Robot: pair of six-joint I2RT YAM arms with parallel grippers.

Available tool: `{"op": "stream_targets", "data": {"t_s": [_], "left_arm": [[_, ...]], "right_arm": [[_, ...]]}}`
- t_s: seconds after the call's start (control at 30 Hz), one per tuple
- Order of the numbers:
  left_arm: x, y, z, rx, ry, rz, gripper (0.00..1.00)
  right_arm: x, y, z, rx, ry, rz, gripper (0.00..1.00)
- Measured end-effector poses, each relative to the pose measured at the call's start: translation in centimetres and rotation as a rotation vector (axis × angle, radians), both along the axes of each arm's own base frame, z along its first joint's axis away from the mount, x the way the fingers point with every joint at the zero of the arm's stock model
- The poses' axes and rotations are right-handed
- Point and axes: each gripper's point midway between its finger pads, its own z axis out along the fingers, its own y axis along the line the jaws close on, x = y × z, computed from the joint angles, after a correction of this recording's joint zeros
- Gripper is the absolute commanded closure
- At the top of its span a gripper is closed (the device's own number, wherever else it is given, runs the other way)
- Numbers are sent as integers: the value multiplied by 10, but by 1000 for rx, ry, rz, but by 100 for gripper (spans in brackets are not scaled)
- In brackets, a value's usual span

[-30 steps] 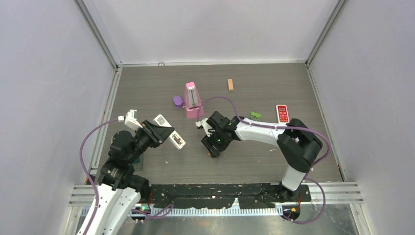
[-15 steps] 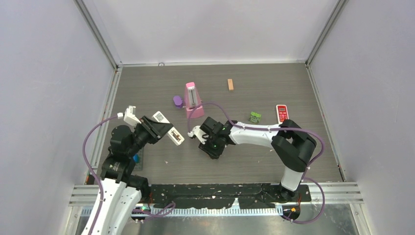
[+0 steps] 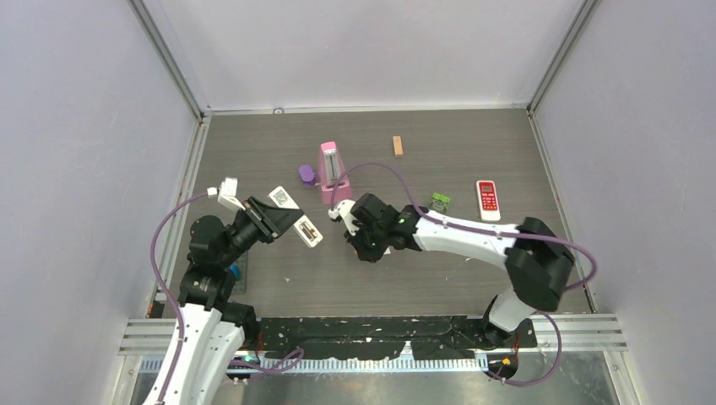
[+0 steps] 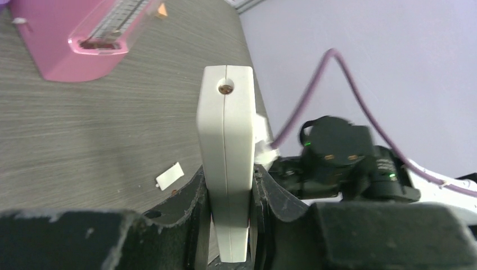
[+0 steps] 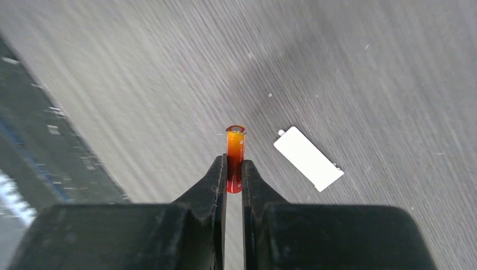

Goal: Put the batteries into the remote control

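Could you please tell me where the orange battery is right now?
In the right wrist view, the orange battery is pinched between the right arm's fingers, just left of the white battery cover on the table.

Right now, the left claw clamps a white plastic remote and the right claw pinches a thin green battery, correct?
Not green: the right wrist view shows the thin battery in the right gripper is red-orange. The left gripper does clamp the white plastic remote.

Grey wood-grain table point(image 3: 253, 143), pink stand point(image 3: 331, 175), purple knob point(image 3: 306, 175), wooden block point(image 3: 397, 145), green packet point(image 3: 440, 201), red remote point(image 3: 486, 195), white cover point(image 5: 308, 158)
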Motion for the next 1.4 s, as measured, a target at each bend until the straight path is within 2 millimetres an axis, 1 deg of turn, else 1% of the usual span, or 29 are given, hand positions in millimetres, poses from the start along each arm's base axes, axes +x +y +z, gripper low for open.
{"op": "stream_targets", "data": {"t_s": [0.07,0.1,0.17,0.2,0.23,0.3,0.37,0.47,0.53,0.6,0.7,0.77,0.8,0.9,0.97,1.03,1.1,1.17,1.4], "left_arm": [[-2,-4,4,-10,-32,-34,100],[-4,-7,9,-17,-58,-56,100],[-6,-11,15,-29,-94,-90,100],[-8,-14,19,-36,-112,-110,100],[-9,-16,22,-45,-127,-129,100],[-11,-20,27,-56,-151,-159,100],[-13,-25,30,-68,-168,-193,100],[-16,-30,30,-81,-180,-230,100],[-18,-33,28,-86,-180,-247,100],[-18,-35,26,-96,-172,-257,100],[-18,-36,20,-111,-152,-256,100],[-16,-36,14,-123,-125,-241,100],[-15,-35,9,-132,-105,-228,100],[-12,-33,-6,-159,-51,-202,100],[-10,-33,-15,-176,-15,-190,100],[-9,-33,-19,-189,9,-181,100],[-8,-33,-20,-200,19,-176,100],[-7,-32,-17,-209,14,-171,100],[-6,-32,-14,-226,14,-162,100]], "right_arm": [[-1,6,28,86,-12,-32,95],[-1,11,49,149,-18,-54,94],[-1,20,84,252,-31,-83,94],[0,26,109,322,-44,-103,94],[1,30,126,369,-54,-114,94],[1,37,167,475,-78,-135,94],[-2,43,200,556,-91,-142,94],[-12,52,236,632,-94,-133,93],[-19,56,254,662,-86,-128,92],[-29,61,265,673,-70,-111,91],[-34,69,271,655,-47,-116,90],[-33,76,265,619,-28,-134,90],[-32,78,259,599,-20,-141,90],[-29,80,229,497,18,-176,89],[-29,79,206,413,49,-200,89],[-29,78,191,356,65,-216,89],[-29,77,183,323,74,-226,89],[-29,75,179,298,77,-235,89],[-23,76,177,261,61,-270,87]]}}
